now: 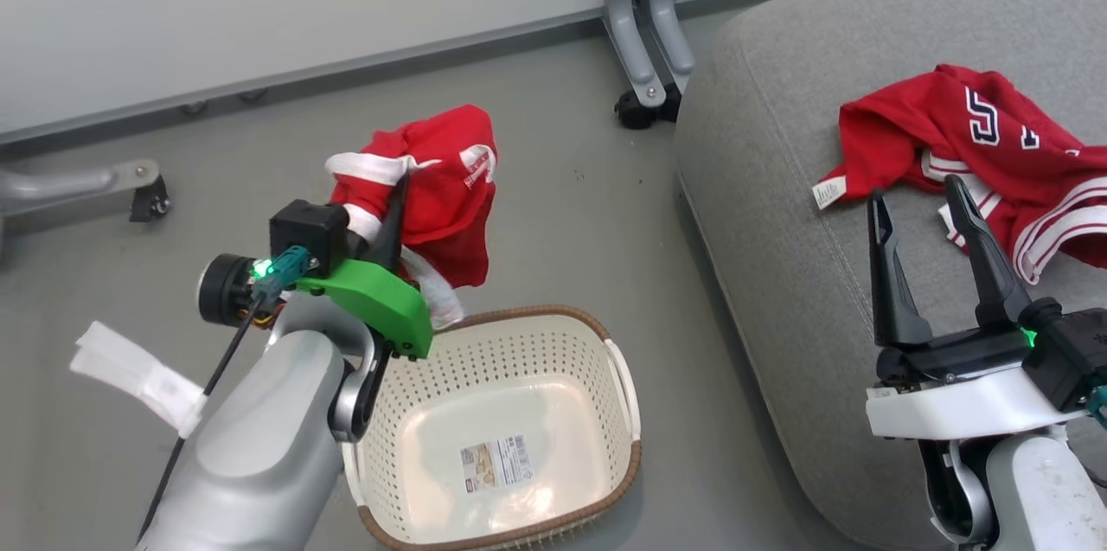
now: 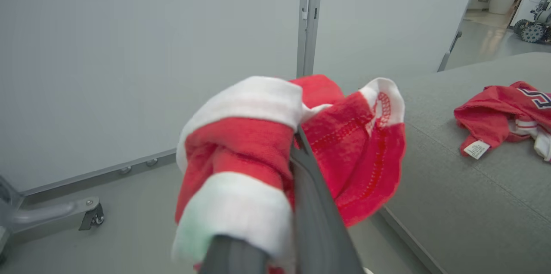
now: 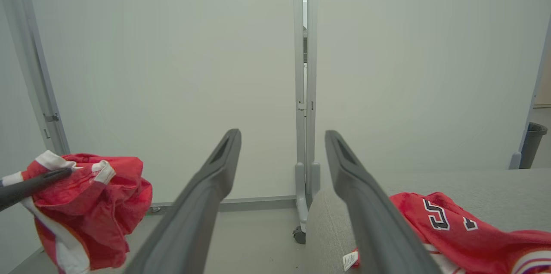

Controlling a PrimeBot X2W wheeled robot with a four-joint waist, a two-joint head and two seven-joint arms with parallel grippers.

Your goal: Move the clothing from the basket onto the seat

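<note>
On my head view the left gripper [image 1: 399, 188] is pressed shut on a bunched bright red sports garment with white striped trim [image 1: 441, 188]. It holds the garment in the air over the grey floor [image 1: 562, 214], past the far left rim of the small cream-white perforated plastic basket with a brown woven-look rim [image 1: 519, 313]. The left wrist view shows the cloth wrapped around the dark fingers [image 2: 314, 205], with a thick white band folded over them. That garment is well apart from the large light grey fabric sofa seat [image 1: 778, 231]. The basket stands on the floor just beside the seat's left edge, and I can see a label sticker [image 1: 495, 464] on its bottom. A second red garment with navy-and-white numerals [image 1: 995, 136] lies crumpled toward the far right of the seat, its small white tag [image 1: 828, 192] pointing at the left edge. My right gripper [image 1: 915, 189] hangs over the seat with its fingers spread wide and nothing between them, its tips near that garment's striped hem.
</note>
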